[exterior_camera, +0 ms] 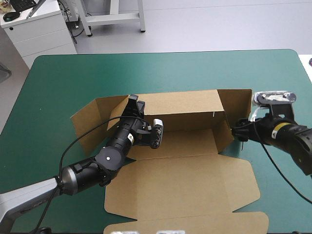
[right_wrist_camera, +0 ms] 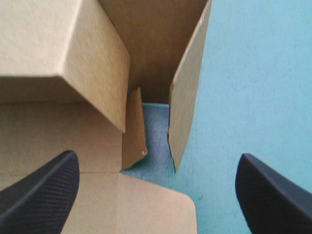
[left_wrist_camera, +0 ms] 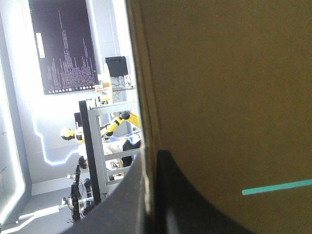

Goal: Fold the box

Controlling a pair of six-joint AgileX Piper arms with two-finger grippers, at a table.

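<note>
The brown box [exterior_camera: 185,180] lies mid-table with its back wall raised and its lid flat toward the near edge. Its left flap [exterior_camera: 92,122] is splayed outward. My left gripper [exterior_camera: 132,103] is at the left end of the back wall. In the left wrist view that gripper [left_wrist_camera: 148,156] is shut on the edge of the board [left_wrist_camera: 219,97]. My right gripper [exterior_camera: 237,130] is at the box's right end and stands open [right_wrist_camera: 156,190]. The upright right side flap [right_wrist_camera: 187,87] and a small tab [right_wrist_camera: 134,131] are just ahead, between its fingers.
Teal-green cover [exterior_camera: 170,68] runs from the box to the table's far edge and shows to the right of the side flap [right_wrist_camera: 253,73]. The lid's front tab [exterior_camera: 195,225] reaches the near table edge. A white cabinet [exterior_camera: 39,29] stands beyond the far left corner.
</note>
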